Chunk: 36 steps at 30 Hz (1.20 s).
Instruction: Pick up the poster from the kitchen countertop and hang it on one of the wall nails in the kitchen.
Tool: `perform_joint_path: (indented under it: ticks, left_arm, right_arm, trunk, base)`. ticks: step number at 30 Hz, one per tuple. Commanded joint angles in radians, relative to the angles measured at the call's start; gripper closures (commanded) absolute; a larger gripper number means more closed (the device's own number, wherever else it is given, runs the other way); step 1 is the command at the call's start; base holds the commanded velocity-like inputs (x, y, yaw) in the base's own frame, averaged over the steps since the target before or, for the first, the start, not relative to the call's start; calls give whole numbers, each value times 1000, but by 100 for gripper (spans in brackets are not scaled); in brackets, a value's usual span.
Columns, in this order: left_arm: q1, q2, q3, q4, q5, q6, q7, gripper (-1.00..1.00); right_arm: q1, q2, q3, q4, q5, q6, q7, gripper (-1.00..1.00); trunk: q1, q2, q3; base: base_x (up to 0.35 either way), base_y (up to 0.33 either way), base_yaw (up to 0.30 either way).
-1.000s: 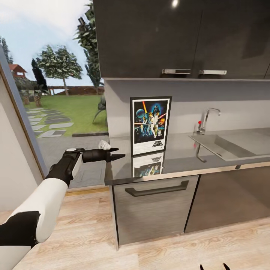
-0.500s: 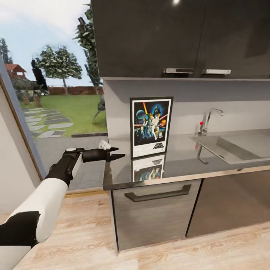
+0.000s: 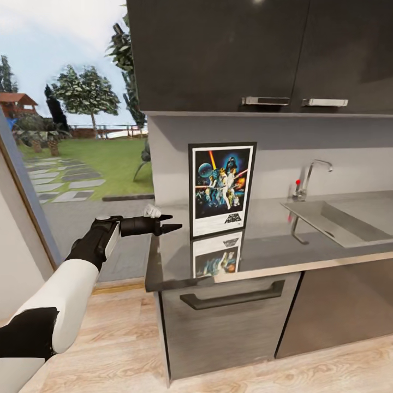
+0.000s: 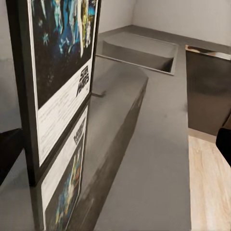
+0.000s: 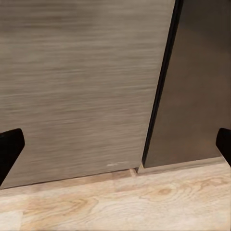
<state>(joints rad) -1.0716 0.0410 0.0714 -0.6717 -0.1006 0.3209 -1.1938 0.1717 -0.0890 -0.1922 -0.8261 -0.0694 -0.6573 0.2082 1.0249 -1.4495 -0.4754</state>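
- The step in hand looks like the approach to the pick: the left claw (image 3: 170,224) hangs at counter height over the near-left corner of the kitchen countertop (image 3: 262,245), empty, its 2 fingers spread wide.
- The poster (image 3: 222,189) stands upright just ahead of that claw and slightly to its far side, bottom edge on the slab, clear of the pale wall behind; its mirror image lies on the glossy top below it. The 2 are near but apart.
- In the left wrist view the poster's black frame (image 4: 19,96) is seen edge-on, close in front of the camera.
- Next move, as I judge it: advance the claw until the frame's near upright edge sits between the fingers, then clench. The frame is thin and free-standing, so a nudge could tip or slide it.
- Beyond the poster from the claw lie the sink (image 3: 341,221) and chrome tap (image 3: 311,177), well clear of the reach.
- Dark wall cupboards (image 3: 256,54) overhang the poster, limiting room to lift straight up.
- The right claw hangs low; its fingertips (image 5: 9,147) sit wide apart, released, facing a wood-grain cabinet front (image 5: 82,86).
- I can make out no wall nail.
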Motion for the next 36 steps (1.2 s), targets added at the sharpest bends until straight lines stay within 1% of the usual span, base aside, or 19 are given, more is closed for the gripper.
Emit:
perform_joint_path:
  ticks: [1, 9, 15, 23, 29, 36]
  left_arm:
    - [-1, -1, 5, -1, -9, 10, -7, -100]
    - [-1, -1, 6, -2, -8, 10, -7, -100]
    - [-1, -1, 7, -3, -8, 10, -7, -100]
    - [-1, -1, 7, -5, -9, 10, -7, -100]
    - [-1, -1, 7, -5, -8, 10, -7, -100]
    - [-1, -1, 8, -5, -8, 10, -7, -100]
  right_arm:
    - [0, 0, -1, -1, -7, -1, 8, -100]
    - [0, 0, -1, -1, -7, -1, 8, -100]
    - [0, 0, -1, -1, -8, 0, 8, -100]
    - [0, 0, -2, -1, -7, -1, 8, -100]
    - [0, 0, -1, -1, -8, -1, 8, -100]
    - [0, 0, -2, -1, -7, -1, 8, -100]
  trunk:
    - [0, -1, -1]
    - [0, -1, -1]
    - [0, -1, -1]
    - [0, -1, -1]
    - [0, -1, -1]
    - [0, -1, -1]
  base:
    - [42, 0, 0]
    - [25, 0, 0]
    - [212, 0, 0]
    - [73, 0, 0]
    - [238, 0, 0]
    - [67, 0, 0]
